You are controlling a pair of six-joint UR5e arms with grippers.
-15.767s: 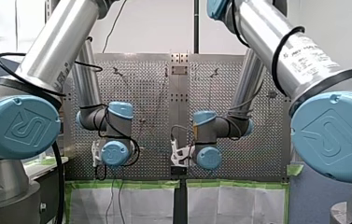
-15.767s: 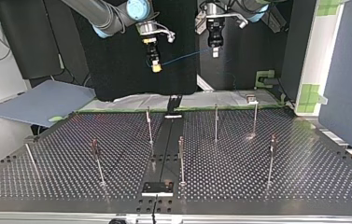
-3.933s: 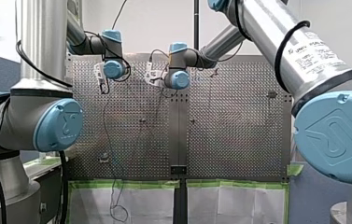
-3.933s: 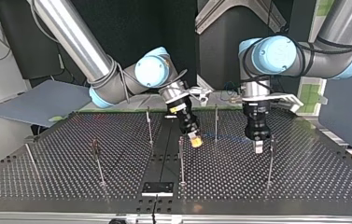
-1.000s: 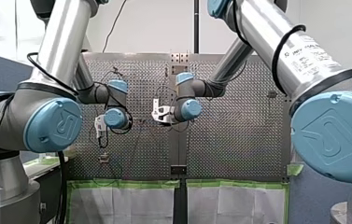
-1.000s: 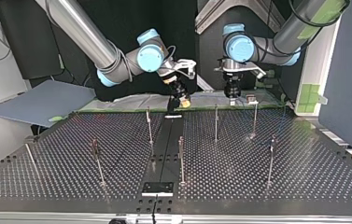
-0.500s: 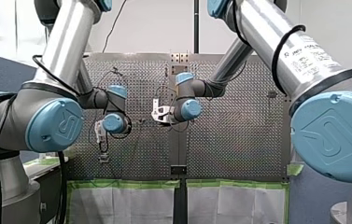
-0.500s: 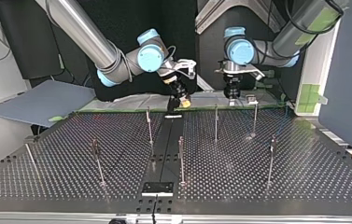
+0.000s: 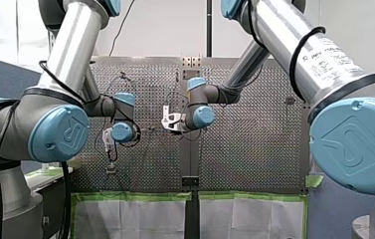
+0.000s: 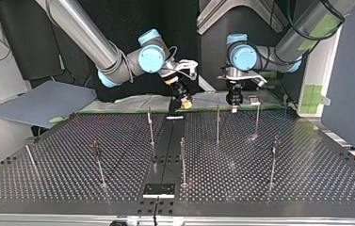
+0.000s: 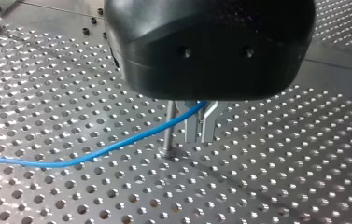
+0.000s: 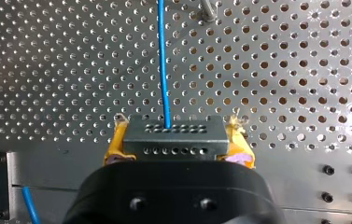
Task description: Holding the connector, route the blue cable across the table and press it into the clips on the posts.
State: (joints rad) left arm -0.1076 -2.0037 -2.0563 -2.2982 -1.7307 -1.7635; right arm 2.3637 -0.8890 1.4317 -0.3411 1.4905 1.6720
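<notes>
Clamping the dark connector [image 12: 173, 137], my right fingers [image 12: 114, 142] hold it over the perforated surface [image 12: 47, 70]; my left fingers [image 11: 191, 128] are pinched together on the blue cable [image 12: 163, 60] beside a post [image 11: 168, 126].

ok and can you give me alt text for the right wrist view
My right arm's yellow-padded fingers clamp a dark connector block with rows of small holes. A blue cable leaves the connector's far face and runs straight ahead over the perforated metal table.
</notes>
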